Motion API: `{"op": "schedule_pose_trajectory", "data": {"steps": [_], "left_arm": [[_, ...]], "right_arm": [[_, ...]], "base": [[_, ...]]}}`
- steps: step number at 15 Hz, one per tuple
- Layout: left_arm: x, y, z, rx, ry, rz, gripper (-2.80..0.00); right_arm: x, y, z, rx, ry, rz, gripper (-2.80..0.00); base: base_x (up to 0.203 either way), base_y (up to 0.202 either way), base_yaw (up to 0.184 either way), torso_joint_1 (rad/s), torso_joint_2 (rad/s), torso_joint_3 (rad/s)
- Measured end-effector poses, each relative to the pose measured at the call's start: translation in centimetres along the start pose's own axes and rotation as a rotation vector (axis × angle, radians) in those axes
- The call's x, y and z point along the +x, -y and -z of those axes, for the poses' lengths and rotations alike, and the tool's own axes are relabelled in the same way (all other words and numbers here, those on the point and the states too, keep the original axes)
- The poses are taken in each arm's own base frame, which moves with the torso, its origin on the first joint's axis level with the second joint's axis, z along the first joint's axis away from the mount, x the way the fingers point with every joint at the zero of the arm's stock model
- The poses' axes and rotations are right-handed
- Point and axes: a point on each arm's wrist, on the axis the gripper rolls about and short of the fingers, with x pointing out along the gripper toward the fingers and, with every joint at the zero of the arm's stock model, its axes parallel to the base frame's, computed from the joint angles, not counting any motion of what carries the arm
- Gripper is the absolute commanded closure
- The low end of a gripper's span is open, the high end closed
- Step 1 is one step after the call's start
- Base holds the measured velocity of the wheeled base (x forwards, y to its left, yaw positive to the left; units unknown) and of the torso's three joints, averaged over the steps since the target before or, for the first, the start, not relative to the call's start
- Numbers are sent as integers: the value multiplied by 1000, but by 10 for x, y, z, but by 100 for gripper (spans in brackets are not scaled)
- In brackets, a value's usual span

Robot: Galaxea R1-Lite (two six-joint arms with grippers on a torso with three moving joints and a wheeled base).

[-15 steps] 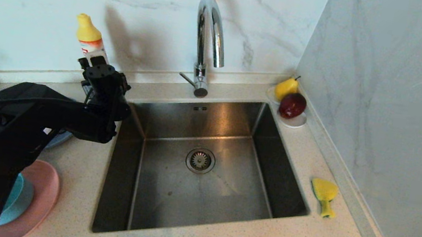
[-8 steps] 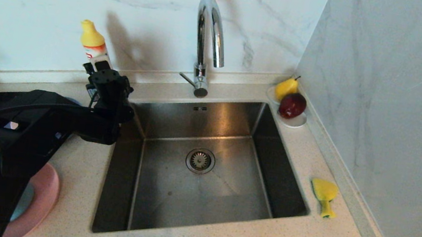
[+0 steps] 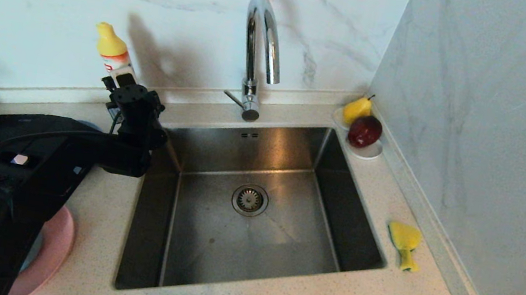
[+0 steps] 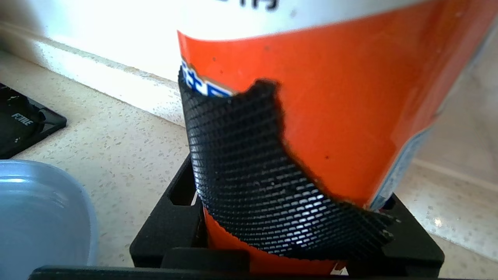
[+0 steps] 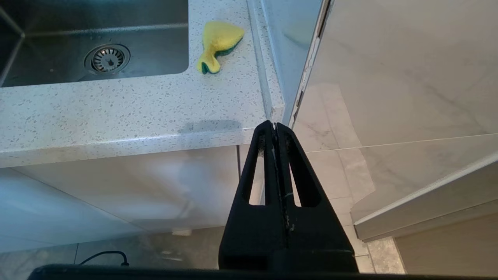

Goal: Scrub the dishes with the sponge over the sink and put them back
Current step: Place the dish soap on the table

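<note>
My left gripper (image 3: 121,84) is shut on a detergent bottle (image 3: 113,56) with a yellow cap and an orange label, at the back left corner of the sink (image 3: 281,241). The bottle leans left. In the left wrist view the bottle (image 4: 350,101) fills the space between the black fingers (image 4: 167,229). The yellow sponge (image 3: 404,241) lies crumpled on the counter right of the sink, also in the right wrist view (image 5: 218,42). A pink plate (image 3: 56,242) shows under my left arm. A blue-grey plate (image 4: 39,217) lies beside the bottle. My right gripper (image 5: 275,125) hangs shut in front of the counter's front edge.
A chrome faucet (image 3: 258,50) arches over the sink's back rim. At the back right corner a white saucer (image 3: 369,152) bears a yellow pear (image 3: 357,109) and a dark red fruit (image 3: 365,130). A marble wall runs close along the right. A black hob corner (image 4: 23,124) lies left.
My left gripper and the bottle have shifted a little to the right, toward the sink's back left corner. The arm now covers more of the dishes at the lower left. The right arm has kept still.
</note>
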Motion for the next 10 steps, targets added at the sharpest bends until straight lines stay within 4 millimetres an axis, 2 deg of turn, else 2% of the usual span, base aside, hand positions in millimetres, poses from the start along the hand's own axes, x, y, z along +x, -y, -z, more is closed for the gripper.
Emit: {"op": "schedule_pose_trajectory", "data": {"steps": [10], "left_arm": [[9,-2,16,-8,-4,-27,0]], "right_arm": [[0,0,0,0,0,0,0]], "base": [[0,0,0,0,0,0]]}}
